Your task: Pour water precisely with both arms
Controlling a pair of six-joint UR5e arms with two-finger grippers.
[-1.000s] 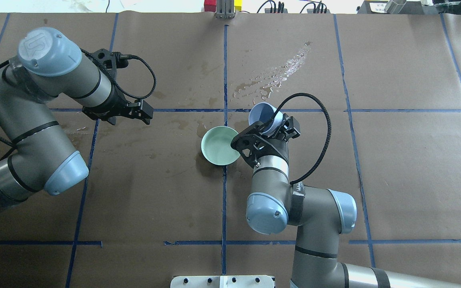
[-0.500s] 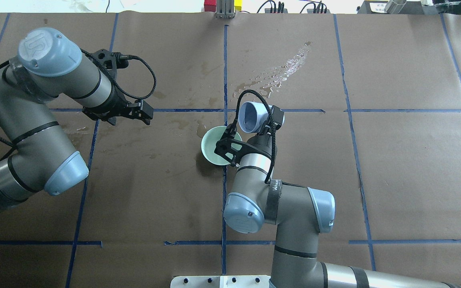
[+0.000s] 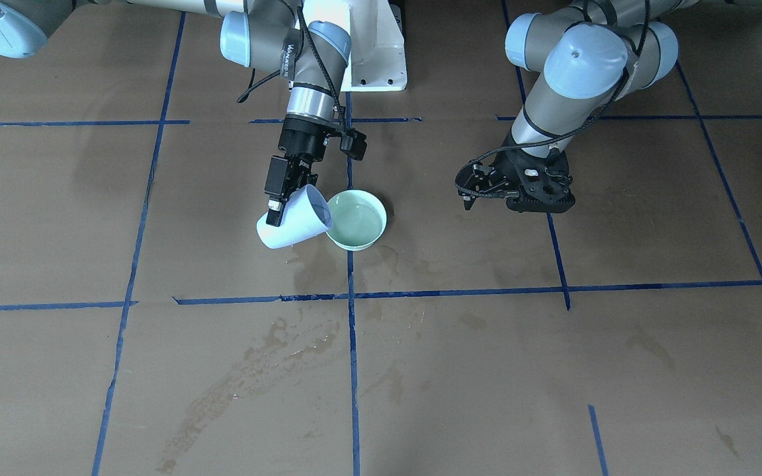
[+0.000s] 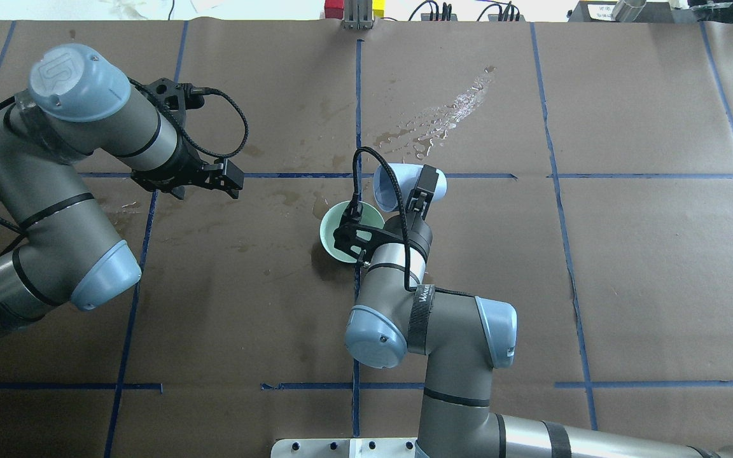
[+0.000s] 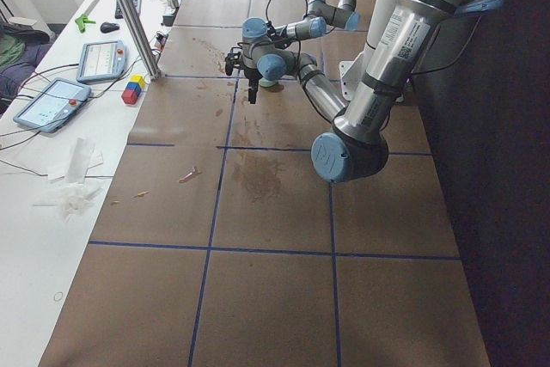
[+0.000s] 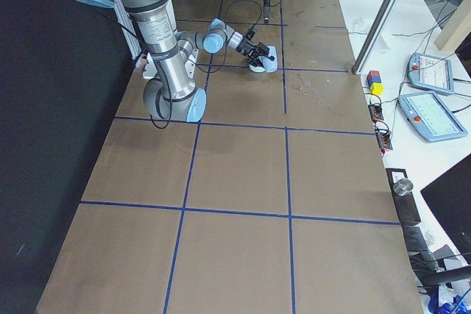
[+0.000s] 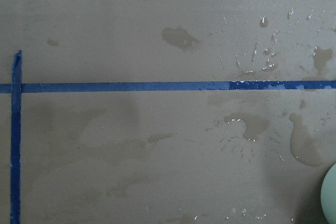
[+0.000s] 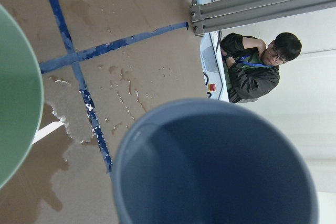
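Clock positions are taken from the bowl (image 4: 335, 232) in the overhead view. I read the left arm (image 4: 80, 140) coming in from 9 o'clock. The left gripper (image 4: 234, 181) hangs above the paper (image 4: 265, 305) at 10 o'clock, well apart from the bowl and holding nothing. Its jaws stand fully open. Its wrist camera looks down on a tape line (image 7: 157, 86), scattered drops and the bowl's rim at the lower right corner. The bowl is pale green and upright, and it sits on the tape just below the crossing at table centre. The water (image 3: 354, 221) lies in it as a faint glossy sheen. A soft shadow touches the bowl at 7 o'clock. The right arm (image 4: 430, 331) reaches in from 5 o'clock, its wrist partly covering the bowl. The right gripper (image 3: 278, 210) is clamped on the wall of a pale blue cup (image 3: 292, 228). The cup is at 1 o'clock, tipped steeply on its side, with its mouth facing the bowl and its lip at the bowl's rim. Farther out at 1 o'clock, a shiny trail (image 4: 449, 114) of drops runs across the paper.
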